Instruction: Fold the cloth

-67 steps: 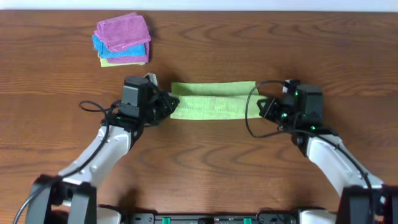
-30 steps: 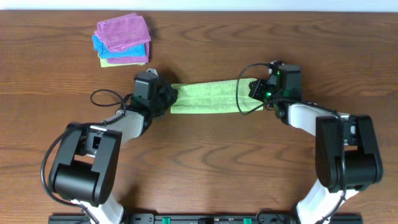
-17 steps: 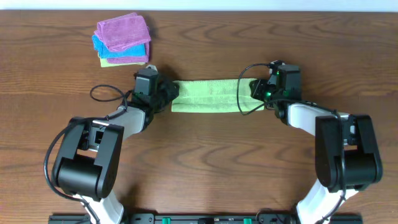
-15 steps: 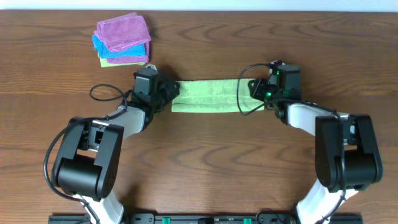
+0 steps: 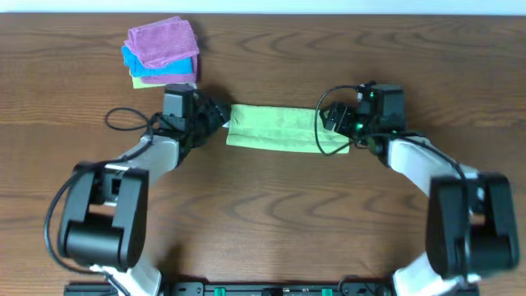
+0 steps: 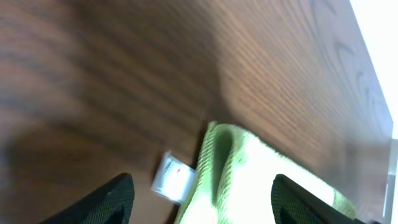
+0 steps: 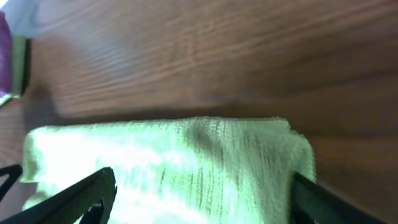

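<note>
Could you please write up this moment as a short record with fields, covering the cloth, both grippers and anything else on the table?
cloth: green cloth, folded into a long strip, lying on the table
tag: white label sticking out at the cloth's left end
left gripper: open, at the left end, not clamping the cloth
right gripper: open, at the right end, not clamping the cloth
other items: stack of folded cloths, purple on top, far left
surface: wooden table

Cloth point(image 5: 275, 129) green, nubby matt terry; table point(image 5: 271, 214) dark wood, satin sheen.
</note>
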Robot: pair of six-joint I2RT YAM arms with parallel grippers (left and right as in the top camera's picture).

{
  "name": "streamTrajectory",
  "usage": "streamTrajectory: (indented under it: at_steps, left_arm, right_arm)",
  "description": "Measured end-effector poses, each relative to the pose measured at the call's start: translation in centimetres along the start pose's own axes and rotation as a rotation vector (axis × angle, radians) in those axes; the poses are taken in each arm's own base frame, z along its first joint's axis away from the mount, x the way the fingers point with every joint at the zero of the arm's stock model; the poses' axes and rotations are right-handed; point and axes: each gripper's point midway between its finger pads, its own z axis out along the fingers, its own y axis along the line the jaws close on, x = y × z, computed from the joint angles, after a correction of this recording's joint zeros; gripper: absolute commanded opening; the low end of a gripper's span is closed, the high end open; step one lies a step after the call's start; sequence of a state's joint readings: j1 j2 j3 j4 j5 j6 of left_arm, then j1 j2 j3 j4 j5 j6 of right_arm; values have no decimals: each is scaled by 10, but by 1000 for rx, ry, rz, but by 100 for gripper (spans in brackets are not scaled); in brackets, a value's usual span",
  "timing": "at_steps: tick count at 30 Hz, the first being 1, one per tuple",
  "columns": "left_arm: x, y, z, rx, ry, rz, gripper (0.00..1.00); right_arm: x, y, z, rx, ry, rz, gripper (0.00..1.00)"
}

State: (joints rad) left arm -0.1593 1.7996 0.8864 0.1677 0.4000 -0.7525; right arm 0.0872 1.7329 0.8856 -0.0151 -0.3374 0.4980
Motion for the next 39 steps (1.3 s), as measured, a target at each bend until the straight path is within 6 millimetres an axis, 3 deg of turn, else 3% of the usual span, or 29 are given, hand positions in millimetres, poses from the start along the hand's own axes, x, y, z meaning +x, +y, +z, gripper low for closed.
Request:
streamTrajectory:
  at_steps: [4, 7, 10, 16, 18, 22, 27, 34, 39]
  left_arm:
    - [-1, -13, -23, 17, 3, 19, 71]
    - [-4, -27, -38, 44, -10, 36, 58]
    - [-9, -42, -49, 70, -23, 56, 49]
    - [-15, -76, -44, 104, -34, 110, 12]
    - [-13, -82, -33, 98, -24, 128, 9]
    - [-3, -76, -7, 54, 9, 137, 9]
    - [10, -53, 18, -17, 63, 118, 8]
    - [24, -24, 34, -100, 117, 100, 6]
    - [31, -11, 40, -136, 140, 90, 6]
  right_arm:
    - [-15, 13, -31, 1, -59, -9, 98]
    - [-21, 19, -50, 4, -86, -4, 98]
    - [-13, 16, -61, 30, -58, 36, 97]
    - [12, 3, -65, 89, 35, 167, 99]
    - [14, 3, -65, 88, 45, 192, 99]
    - [21, 1, -66, 98, 70, 250, 99]
    - [27, -3, -63, 105, 85, 302, 99]
    - [53, -24, -40, 154, 159, 369, 99]
    - [60, -30, -27, 158, 184, 390, 99]
